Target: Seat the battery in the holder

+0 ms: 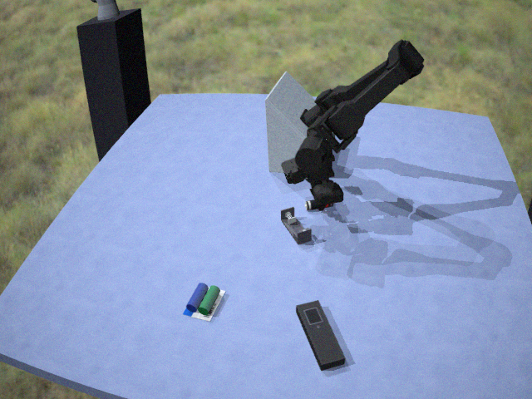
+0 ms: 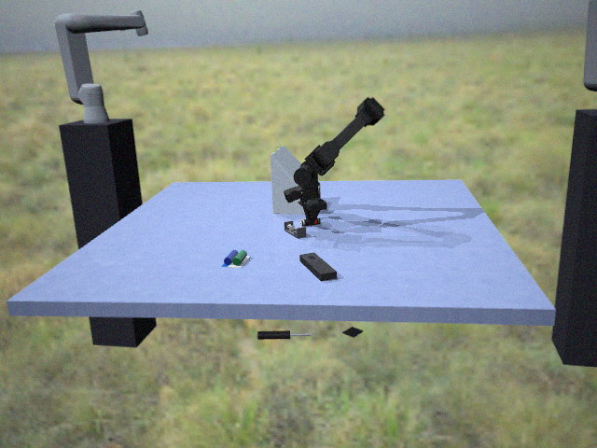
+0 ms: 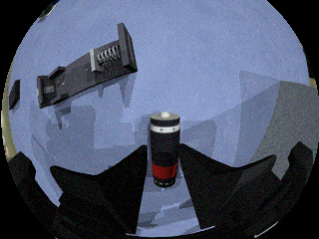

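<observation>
The battery (image 1: pixel 314 204) (image 2: pixel 307 222) (image 3: pixel 164 141), black with a red band, lies on the table, its terminal end pointing left in the top view and up in the wrist view. My gripper (image 1: pixel 325 204) (image 2: pixel 312 222) (image 3: pixel 162 149) is low over it, partly open, one finger on each side. In the wrist view a thin gap shows at the left finger; the right fingertip looks very near or touching. The empty black holder (image 1: pixel 296 229) (image 2: pixel 295 232) (image 3: pixel 77 79) stands to the upper left in the wrist view, spring end nearer the battery, lip end farther away.
A grey upright panel (image 1: pixel 281 133) (image 2: pixel 284 188) (image 3: pixel 294 115) stands close behind the arm. A dark remote-like box (image 1: pixel 322 339) (image 2: pixel 318 266) lies nearer the front. A blue cylinder (image 1: pixel 197 297) and a green cylinder (image 1: pixel 209 300) lie on a card at front left.
</observation>
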You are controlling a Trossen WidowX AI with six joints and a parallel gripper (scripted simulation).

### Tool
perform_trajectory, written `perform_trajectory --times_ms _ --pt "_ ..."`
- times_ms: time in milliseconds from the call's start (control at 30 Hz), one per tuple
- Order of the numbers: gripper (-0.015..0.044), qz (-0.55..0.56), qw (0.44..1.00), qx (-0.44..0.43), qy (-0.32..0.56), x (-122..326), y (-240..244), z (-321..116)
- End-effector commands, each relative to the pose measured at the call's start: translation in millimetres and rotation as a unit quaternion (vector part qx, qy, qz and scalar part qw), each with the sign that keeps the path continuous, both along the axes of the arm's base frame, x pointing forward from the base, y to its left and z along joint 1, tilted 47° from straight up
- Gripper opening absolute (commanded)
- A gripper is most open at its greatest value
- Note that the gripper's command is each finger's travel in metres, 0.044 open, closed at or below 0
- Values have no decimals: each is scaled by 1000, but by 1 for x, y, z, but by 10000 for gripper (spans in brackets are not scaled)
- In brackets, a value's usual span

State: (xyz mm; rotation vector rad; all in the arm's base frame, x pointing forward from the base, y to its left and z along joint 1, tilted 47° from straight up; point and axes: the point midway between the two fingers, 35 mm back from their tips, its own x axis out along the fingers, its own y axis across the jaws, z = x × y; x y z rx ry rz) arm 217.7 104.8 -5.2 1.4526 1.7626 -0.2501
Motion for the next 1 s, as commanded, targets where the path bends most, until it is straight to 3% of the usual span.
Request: perform_trajectory --times_ms 0,167,667,967 --pt "102 -1 1000 2 3 -1 1 -1" --pt "72 -1 1000 2 3 -1 1 -1" --pt "72 1 1000 1 0 0 -36 33" --pt "72 133 981 0 -140 23 -44 35"
